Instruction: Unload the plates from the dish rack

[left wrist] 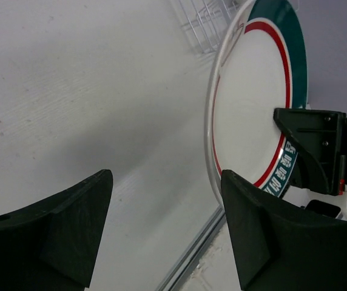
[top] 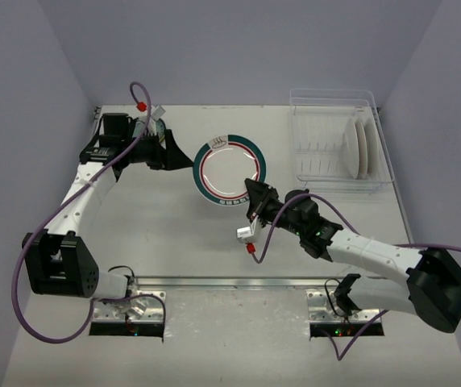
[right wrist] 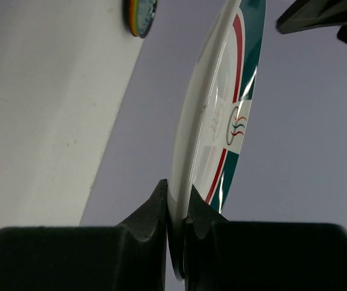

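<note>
Right claw (top: 252,196) pinches the near rim of the plate (top: 229,169); left claw (top: 184,158), wide open and empty, faces its left edge, just beside it.

Top view bright and even, light from overhead; I see only soft, faint shadows beside arms on table (top: 174,242). Left wrist view: broad pale shadow band across centre left; left gripper (left wrist: 164,182) dark, slightly soft along bottom. Right wrist view: glare streaks on plate (right wrist: 222,121) teal rim; right gripper (right wrist: 176,194) near-black, detail lost.
</note>
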